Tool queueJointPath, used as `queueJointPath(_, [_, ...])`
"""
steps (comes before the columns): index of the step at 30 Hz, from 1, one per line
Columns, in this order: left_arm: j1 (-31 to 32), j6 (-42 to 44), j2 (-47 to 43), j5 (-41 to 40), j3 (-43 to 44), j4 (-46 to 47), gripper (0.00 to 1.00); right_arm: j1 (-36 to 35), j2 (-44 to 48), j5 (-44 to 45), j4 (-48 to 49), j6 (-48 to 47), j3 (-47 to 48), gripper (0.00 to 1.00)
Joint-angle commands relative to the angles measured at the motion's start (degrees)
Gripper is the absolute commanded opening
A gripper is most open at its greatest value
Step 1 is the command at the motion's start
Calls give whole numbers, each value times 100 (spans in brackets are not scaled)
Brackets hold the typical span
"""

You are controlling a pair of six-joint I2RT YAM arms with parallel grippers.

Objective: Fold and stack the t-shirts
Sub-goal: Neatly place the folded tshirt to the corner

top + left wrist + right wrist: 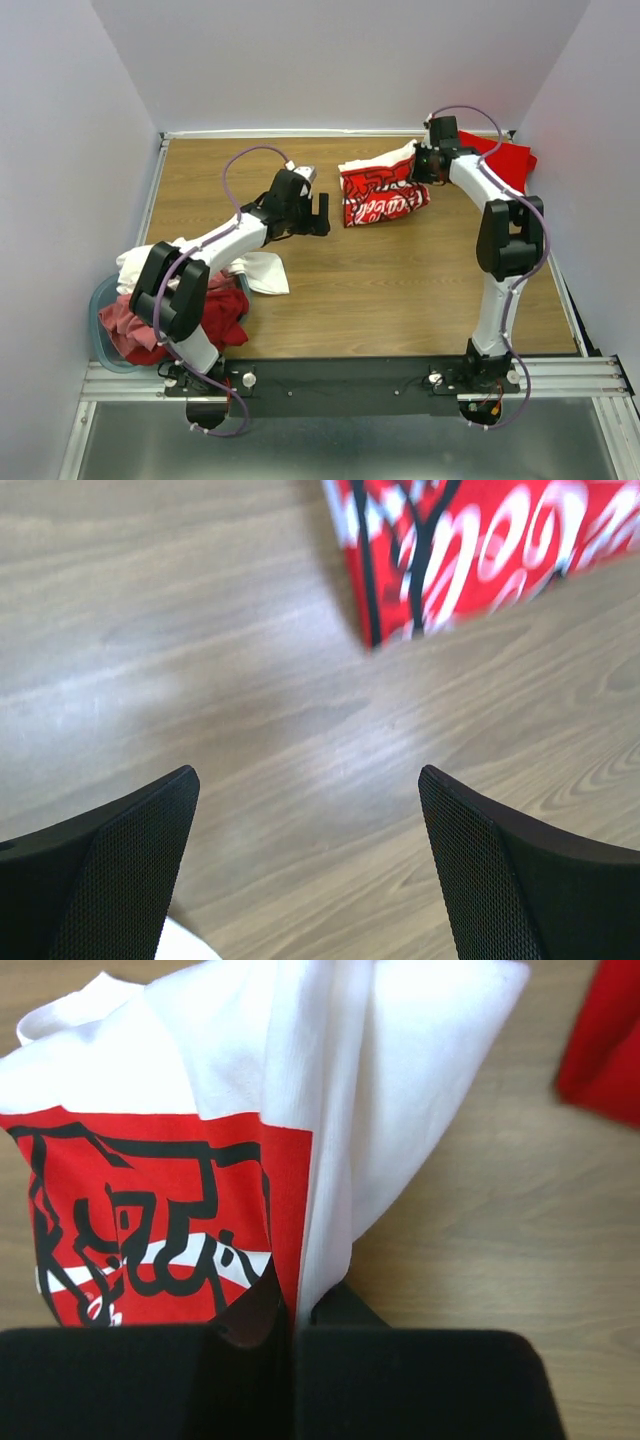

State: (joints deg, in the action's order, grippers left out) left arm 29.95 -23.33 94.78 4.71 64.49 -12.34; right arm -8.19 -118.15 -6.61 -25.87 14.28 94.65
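The white t-shirt with the red printed graphic (378, 190) lies partly folded at the back middle of the table. My right gripper (422, 165) is shut on its right edge; the right wrist view shows the cloth (250, 1140) pinched between the fingers (345, 1310). My left gripper (318, 213) is open and empty just left of that shirt, above bare wood; the shirt's corner (470, 550) shows ahead of it. A bright red t-shirt (505, 160) lies at the back right. White (160, 262) and dusty pink and red (185, 315) shirts are heaped at the left.
A pale blue plastic tub (100, 335) holds the heap at the front left table edge. White walls close in the table on three sides. A metal rail (350, 378) carries the arm bases at the near edge.
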Motion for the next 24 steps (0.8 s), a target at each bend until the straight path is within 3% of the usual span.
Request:
queueJointPath(1, [-16, 57, -249, 56, -384, -111, 98, 19, -515, 1117, -620, -329, 973, 1])
queueJointPath(10, [-42, -110, -636, 65, -1052, 3, 98, 80, -1877, 1882, -1561, -716, 3523, 1])
queueJointPath(24, [-60, -268, -610, 170, -1632, 223, 98, 792, -2248, 1584, -1606, -752, 4738, 0])
